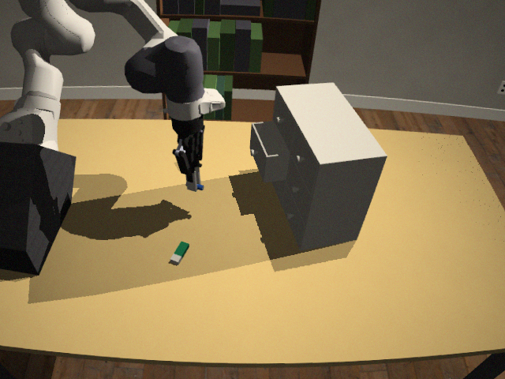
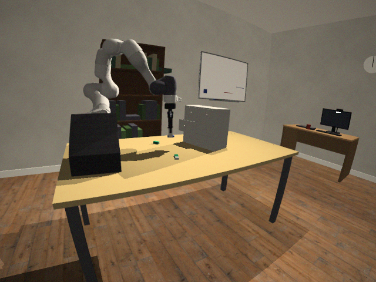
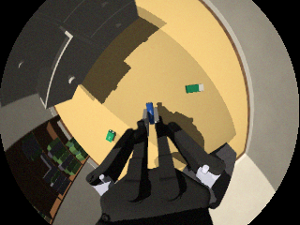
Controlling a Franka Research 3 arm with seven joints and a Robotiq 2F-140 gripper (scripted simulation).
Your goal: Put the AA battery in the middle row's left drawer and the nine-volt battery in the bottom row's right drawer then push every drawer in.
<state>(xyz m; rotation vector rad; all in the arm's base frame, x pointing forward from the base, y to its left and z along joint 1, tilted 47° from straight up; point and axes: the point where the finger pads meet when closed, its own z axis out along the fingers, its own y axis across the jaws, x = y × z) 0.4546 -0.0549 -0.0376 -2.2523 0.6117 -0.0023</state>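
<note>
With the AA battery [image 1: 200,187] [image 2: 173,136] [image 3: 150,111] gripped in the closed jaws above the bench [image 1: 326,309] [image 2: 145,178] [image 3: 164,56], the transfer step is in hand and requires raising it clear, then right, over the open left middle-row drawer [image 1: 275,166] [image 2: 183,124] [image 3: 63,86].

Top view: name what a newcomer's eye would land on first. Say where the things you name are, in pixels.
The pale chest [image 1: 330,196] [image 2: 206,127], right of the middle, with one drawer [image 1: 274,156] jutting from its front. Next, the pincer [image 1: 194,186] [image 2: 170,136] [image 3: 151,113], left of that drawer, shut on a small blue battery [image 1: 200,187] [image 3: 150,109] just above the yellow table [image 1: 367,305] [image 2: 145,178].
</note>
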